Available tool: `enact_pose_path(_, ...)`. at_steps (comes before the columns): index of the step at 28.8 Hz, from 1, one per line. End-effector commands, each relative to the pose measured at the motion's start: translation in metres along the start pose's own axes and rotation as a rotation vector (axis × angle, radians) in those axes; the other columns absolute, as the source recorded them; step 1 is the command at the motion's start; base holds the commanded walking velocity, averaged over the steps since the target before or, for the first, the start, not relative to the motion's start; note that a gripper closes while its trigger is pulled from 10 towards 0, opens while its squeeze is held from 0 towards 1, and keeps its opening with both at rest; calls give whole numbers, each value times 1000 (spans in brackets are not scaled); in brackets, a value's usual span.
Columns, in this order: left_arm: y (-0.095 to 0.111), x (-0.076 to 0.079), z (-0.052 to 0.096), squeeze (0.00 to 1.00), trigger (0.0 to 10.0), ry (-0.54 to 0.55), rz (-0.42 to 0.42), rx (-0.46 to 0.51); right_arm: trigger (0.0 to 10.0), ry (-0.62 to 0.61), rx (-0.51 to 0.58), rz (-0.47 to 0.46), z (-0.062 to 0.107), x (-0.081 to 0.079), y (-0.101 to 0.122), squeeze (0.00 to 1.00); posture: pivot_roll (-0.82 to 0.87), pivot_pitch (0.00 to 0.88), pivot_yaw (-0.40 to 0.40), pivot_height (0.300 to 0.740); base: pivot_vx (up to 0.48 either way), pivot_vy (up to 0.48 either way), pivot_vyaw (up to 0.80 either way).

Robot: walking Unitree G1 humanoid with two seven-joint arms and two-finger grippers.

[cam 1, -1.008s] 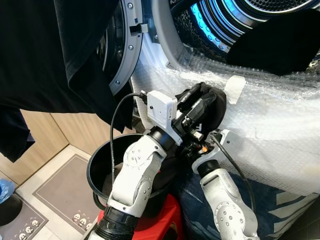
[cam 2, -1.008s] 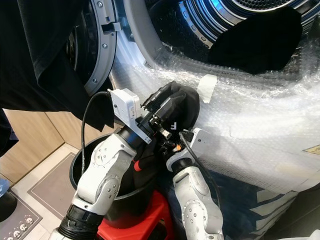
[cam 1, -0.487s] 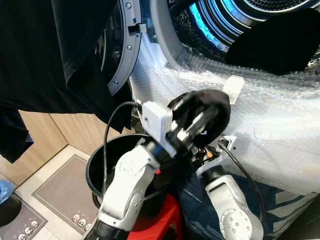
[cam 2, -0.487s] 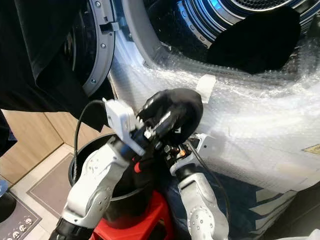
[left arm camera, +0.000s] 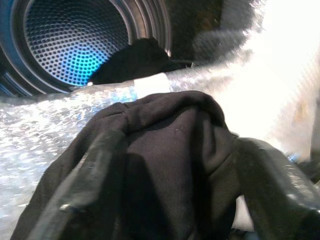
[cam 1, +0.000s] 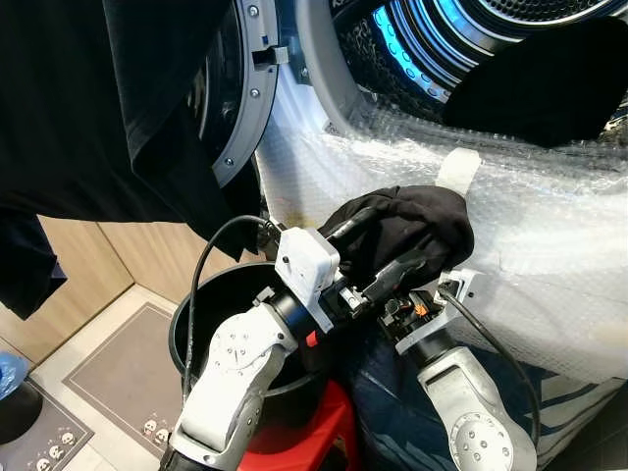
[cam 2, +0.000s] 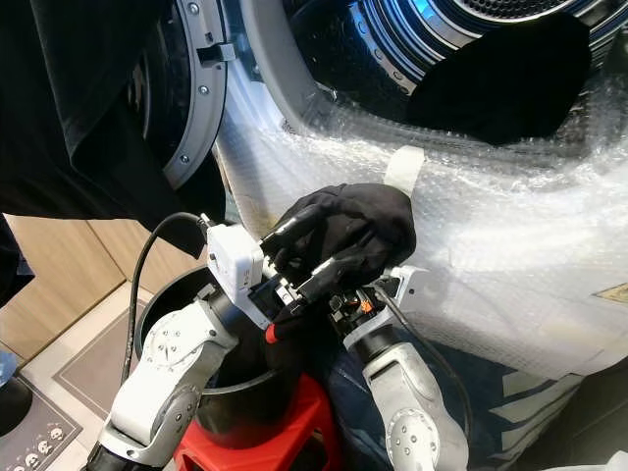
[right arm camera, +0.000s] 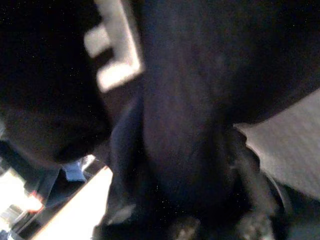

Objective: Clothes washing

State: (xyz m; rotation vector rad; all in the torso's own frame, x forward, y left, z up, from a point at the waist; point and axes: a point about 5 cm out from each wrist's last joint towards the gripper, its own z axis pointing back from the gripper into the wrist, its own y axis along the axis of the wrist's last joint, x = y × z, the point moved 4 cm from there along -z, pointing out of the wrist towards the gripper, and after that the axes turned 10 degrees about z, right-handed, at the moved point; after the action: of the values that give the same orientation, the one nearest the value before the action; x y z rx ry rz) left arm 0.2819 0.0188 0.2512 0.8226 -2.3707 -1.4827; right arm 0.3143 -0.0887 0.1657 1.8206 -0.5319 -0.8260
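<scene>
Left end effector (cam 1: 378, 257) is open at the bunched black garment (cam 1: 417, 224) against the bubble-wrapped washer front (cam 1: 549, 255) below the drum opening (cam 1: 510, 39); right end effector's state cannot be told; the soft, limp cloth likely needs a mid-bunch hold.

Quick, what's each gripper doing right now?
Left gripper: open at the black garment.
Right gripper: under the same garment; fingers hidden, cannot be told.

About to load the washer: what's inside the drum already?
A dark garment lies at the drum's mouth, draped over the bubble-wrapped rim. Behind it, perforated wall lit blue; the drum's floor beneath the garment is covered.
</scene>
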Motion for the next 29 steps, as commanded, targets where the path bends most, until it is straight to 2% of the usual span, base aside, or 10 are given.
enact_pose_path(1,5,1,4,1000,10000,-15,-48,-16,0,96,30,25,3,-9,13,0,-90,59,61,740,0,0,0)
enact_pose_path(6,6,5,10,1000,10000,-55,-55,-52,0,144,-6,76,18,-1,18,0,-83,53,59,740,0,0,0)
enact_pose_path(10,1,11,17,1000,10000,-91,-54,-104,0,202,-33,96,30,-1,20,0,-82,50,60,740,0,0,0)
enact_pose_path(14,-5,16,27,1000,10000,-129,-24,-173,0,273,-82,127,46,-1,25,0,-83,41,63,740,0,0,0)
enact_pose_path(20,-11,20,34,1000,10000,-162,13,-235,0,310,-94,160,56,4,36,0,-81,31,68,740,0,0,0)
enact_pose_path(24,-18,27,44,1000,10000,-218,48,-312,0,333,-77,199,63,9,57,0,-82,30,68,740,0,0,0)
enact_pose_path(25,-21,30,49,1000,10000,-229,77,-343,0,343,-69,224,65,11,68,0,-82,31,68,740,0,0,0)
enact_pose_path(29,-24,30,56,1000,10000,-234,118,-378,0,383,-42,262,68,9,91,0,-84,33,67,740,0,0,0)
